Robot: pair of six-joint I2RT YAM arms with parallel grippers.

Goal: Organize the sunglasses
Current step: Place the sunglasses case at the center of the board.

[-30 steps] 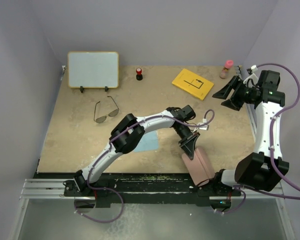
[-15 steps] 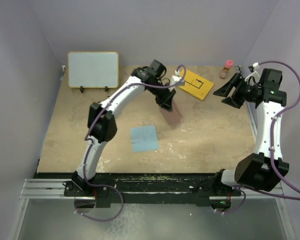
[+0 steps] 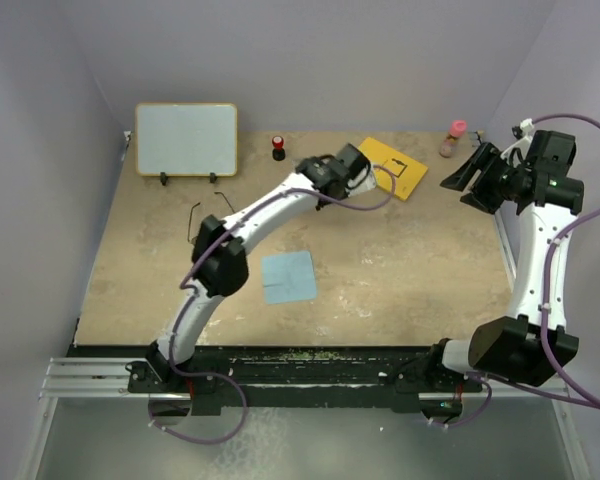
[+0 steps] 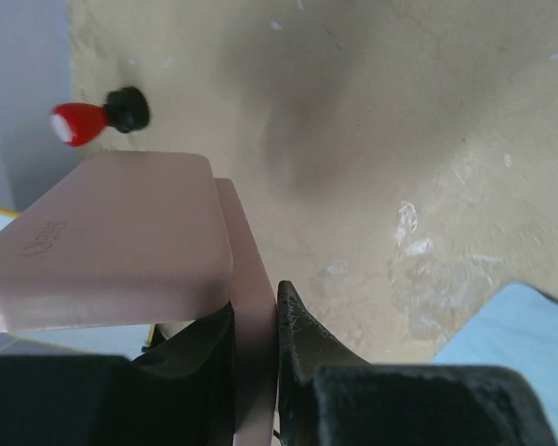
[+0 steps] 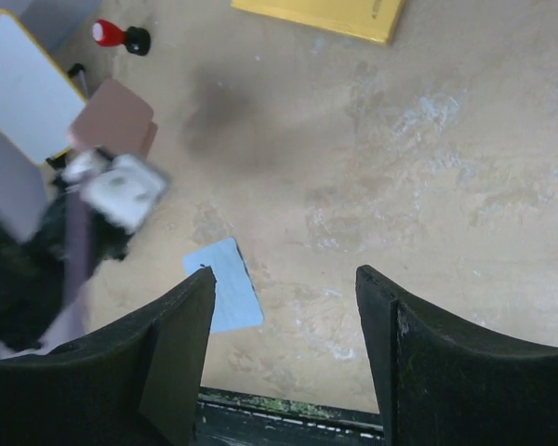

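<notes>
- Clearly the sunglasses (image 3: pixel 208 212) lie on the left half of the table (image 3: pixel 430 270), just in front of the whiteboard (image 3: pixel 185 140). Only their thin black side arms show in the overhead view. The lens front is hidden under the forearm of the left arm.
- The side arms that show run roughly from near to far, a little slanted. So I judge the lens bar lies across them, left to right, though the pictures do not confirm it.
- The left gripper (image 3: pixel 352 172) hangs over the far middle of the table. From those jaws the sunglasses lie to the left and a bit nearer the bases, with the arm's own forearm crossing over them.
- Its jaws are nearly closed and pinch the lower edge of the pink case (image 4: pixel 112 242), which hangs open in the left wrist view. No other thing is in its hold.
- The right gripper (image 5: pixel 284 344) stands high at the right edge of the table, jaws wide apart with nothing between them. A little over half the width of the table lies between it and the sunglasses.
- By position the left arm is much the nearer one, but its jaws are taken up by the case. The right arm is free but far off, so it would have to reach across past the blue cloth (image 3: pixel 288 277).
- A likely way forward is to set the case down near the sunglasses, open side up.
</notes>
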